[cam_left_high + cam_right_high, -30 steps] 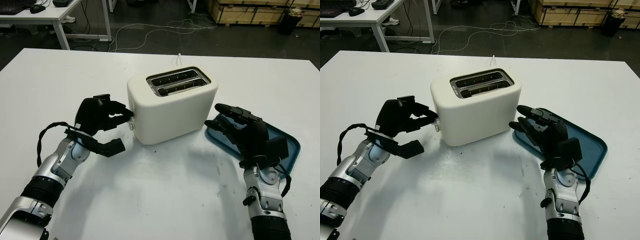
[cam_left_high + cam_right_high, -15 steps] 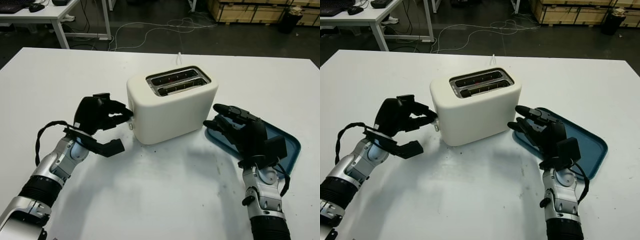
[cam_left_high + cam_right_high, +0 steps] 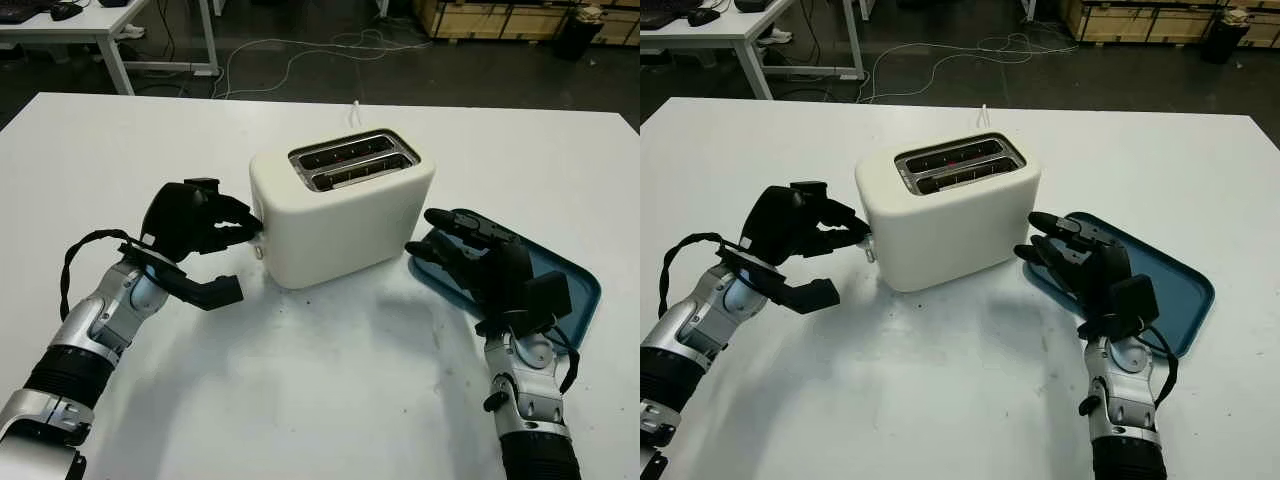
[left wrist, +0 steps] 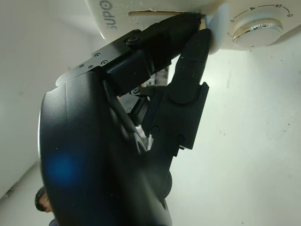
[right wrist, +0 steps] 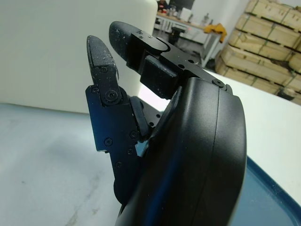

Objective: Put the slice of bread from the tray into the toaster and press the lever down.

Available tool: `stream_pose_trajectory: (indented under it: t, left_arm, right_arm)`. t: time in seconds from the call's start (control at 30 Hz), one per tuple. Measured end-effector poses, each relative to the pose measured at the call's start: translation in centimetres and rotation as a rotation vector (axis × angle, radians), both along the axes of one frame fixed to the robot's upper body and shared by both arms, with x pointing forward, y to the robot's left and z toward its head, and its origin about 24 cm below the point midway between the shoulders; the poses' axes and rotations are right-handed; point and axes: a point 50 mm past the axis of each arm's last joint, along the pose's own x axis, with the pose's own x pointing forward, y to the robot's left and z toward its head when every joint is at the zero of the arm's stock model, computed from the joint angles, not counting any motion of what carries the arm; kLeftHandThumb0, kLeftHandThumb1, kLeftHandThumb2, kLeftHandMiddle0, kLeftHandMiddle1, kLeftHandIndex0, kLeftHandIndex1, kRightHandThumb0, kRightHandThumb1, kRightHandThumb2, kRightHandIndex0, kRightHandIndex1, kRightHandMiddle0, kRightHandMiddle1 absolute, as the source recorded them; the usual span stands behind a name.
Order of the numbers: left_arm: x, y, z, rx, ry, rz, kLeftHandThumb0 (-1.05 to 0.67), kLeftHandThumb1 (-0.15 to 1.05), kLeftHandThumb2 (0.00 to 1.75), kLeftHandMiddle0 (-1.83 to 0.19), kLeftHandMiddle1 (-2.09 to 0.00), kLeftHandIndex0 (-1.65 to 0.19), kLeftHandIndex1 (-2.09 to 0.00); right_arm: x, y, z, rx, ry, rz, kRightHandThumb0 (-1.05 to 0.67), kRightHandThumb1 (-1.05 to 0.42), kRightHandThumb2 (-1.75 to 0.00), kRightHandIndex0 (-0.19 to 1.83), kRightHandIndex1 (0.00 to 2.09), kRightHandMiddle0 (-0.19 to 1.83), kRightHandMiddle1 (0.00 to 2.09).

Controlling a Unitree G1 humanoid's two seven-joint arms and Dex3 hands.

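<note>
The white toaster [image 3: 345, 215] stands mid-table with two slots on top. A faint red glow [image 3: 955, 159] shows in the back slot, and a pale tan edge [image 3: 362, 175] shows in the front one. My left hand [image 3: 245, 232] is at the toaster's left end with its fingers curled. In the left wrist view its fingertips [image 4: 200, 44] touch the white lever [image 4: 215, 34], next to the dial [image 4: 257, 29]. Its thumb hangs lower, away from the toaster. My right hand [image 3: 452, 242] is open over the near-left end of the blue tray [image 3: 578, 292].
A white cable [image 3: 356, 108] runs from behind the toaster toward the table's far edge. Bare white tabletop lies in front of the toaster and between my arms. Beyond the table are a dark floor, desks and wooden crates.
The left hand stays at the lever, shifted slightly up and left. A red glow has appeared in the back slot. The right hand is almost unchanged.
</note>
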Motion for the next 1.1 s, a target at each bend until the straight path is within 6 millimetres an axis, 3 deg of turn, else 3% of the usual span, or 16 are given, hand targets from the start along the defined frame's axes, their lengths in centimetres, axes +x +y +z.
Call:
stream_pose_trajectory:
  t: [0.47,0.67,0.87,1.1]
  left_arm:
    - [-0.3,0.3,1.4,0.046,-0.056,-0.004,-0.30,0.92,0.04,-0.73,-1.52,-1.17,-0.06]
    - [-0.8,1.1,4.4,0.028,-0.178,0.005,-0.28,0.91,0.01,-0.78,-1.42,-1.18,-0.06]
    - [-1.6,1.6,7.9,-0.041,-0.343,0.041,-0.37,0.85,0.00,-0.80,-1.49,-1.22,-0.07]
    - [-2.1,2.0,7.5,-0.030,-0.285,0.057,-0.46,0.82,0.00,-0.81,-1.43,-1.19,-0.03]
  right_arm:
    - [-0.1,0.2,-0.2,0.000,0.006,0.003,-0.45,-0.88,0.00,1.28,0.00,1.10,0.00]
    - [-0.1,0.2,-0.2,-0.001,0.009,-0.004,-0.45,-0.88,0.00,1.28,0.00,1.10,0.00]
    - [-0.1,0.2,-0.2,0.000,0.009,0.000,-0.46,-0.88,0.00,1.28,0.00,1.10,0.00]
    - [-0.2,0.1,-0.3,0.000,0.009,-0.004,-0.47,-0.88,0.00,1.29,0.01,1.10,0.00]
